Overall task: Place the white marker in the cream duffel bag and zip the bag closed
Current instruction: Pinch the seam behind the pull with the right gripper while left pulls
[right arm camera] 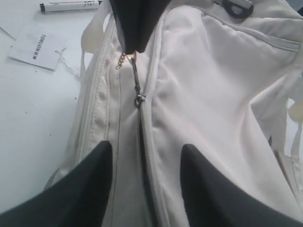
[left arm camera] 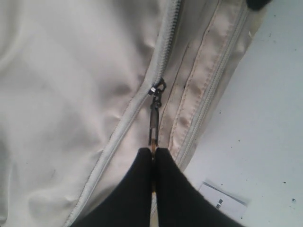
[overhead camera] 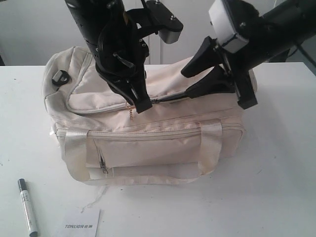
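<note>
Two grippers over the cream duffel bag (overhead camera: 148, 143): we find the left gripper (left arm camera: 154, 150) pinched on the zipper pull (left arm camera: 154, 124), the right gripper (right arm camera: 144, 151) partly open, empty. We note the white marker (overhead camera: 27, 207) on the table (overhead camera: 276, 187), outside it.

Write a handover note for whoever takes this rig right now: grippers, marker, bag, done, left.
Left gripper: shut on the gold chain pull of the top zipper.
Right gripper: open, fingers either side of that zipper on the cream duffel bag.
White marker: lying on the table by the TONLION card, outside the bag.
Done: pull gripped; zipper looks partly open.
Left: marker into bag, zip shut.
</note>
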Available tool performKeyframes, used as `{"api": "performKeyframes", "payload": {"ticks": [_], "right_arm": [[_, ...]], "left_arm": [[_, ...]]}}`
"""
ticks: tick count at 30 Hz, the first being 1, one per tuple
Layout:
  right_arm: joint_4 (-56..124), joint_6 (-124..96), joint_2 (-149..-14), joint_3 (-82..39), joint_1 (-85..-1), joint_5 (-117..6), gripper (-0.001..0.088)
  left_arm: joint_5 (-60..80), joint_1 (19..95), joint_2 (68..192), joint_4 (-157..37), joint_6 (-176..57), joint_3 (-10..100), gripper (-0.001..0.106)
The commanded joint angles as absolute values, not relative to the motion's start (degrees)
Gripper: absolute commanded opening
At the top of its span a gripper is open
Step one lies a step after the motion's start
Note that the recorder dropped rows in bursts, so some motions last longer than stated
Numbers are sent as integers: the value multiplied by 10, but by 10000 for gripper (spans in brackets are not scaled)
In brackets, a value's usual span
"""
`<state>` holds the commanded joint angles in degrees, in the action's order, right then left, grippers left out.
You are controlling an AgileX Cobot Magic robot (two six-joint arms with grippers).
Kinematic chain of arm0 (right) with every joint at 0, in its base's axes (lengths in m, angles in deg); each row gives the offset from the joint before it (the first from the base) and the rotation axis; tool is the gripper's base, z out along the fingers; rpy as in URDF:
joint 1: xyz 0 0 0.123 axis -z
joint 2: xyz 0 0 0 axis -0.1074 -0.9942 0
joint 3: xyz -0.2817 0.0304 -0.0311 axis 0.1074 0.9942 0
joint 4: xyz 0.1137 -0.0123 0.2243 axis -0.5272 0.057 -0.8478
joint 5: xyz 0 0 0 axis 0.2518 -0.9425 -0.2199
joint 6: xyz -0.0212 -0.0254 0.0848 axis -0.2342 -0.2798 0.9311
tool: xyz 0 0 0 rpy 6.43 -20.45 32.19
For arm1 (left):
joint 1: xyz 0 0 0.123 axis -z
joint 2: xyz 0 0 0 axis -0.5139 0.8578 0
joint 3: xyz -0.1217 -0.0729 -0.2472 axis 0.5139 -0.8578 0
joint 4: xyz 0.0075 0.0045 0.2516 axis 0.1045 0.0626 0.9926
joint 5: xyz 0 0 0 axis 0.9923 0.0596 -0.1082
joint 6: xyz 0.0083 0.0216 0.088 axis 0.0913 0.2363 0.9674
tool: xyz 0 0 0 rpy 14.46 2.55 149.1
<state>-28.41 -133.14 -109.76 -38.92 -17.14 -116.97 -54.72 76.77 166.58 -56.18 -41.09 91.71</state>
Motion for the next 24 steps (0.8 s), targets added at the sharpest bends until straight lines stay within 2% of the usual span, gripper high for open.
{"api": "performKeyframes", "payload": {"ticks": [4,10,14,15,18,24], "right_arm": [[-284,-1331,-1104,-389,-181,-1146,428],[-284,-1331,-1121,-389,-181,-1135,355],[-283,-1331,-1139,-389,-181,-1121,353],[-283,-1331,-1139,-389,-181,-1115,331],[-274,-1330,-1139,-389,-181,-1096,20],[-263,-1322,-1132,-389,-181,-1091,0]], "left_arm": [[-547,768,1666,-562,-412,917,0],[-545,768,1666,-562,-413,917,0],[-540,768,1666,-562,-413,917,0],[-540,768,1666,-562,-413,917,0],[-540,768,1666,-562,-413,917,0],[-541,768,1666,-562,-413,917,0]]}}
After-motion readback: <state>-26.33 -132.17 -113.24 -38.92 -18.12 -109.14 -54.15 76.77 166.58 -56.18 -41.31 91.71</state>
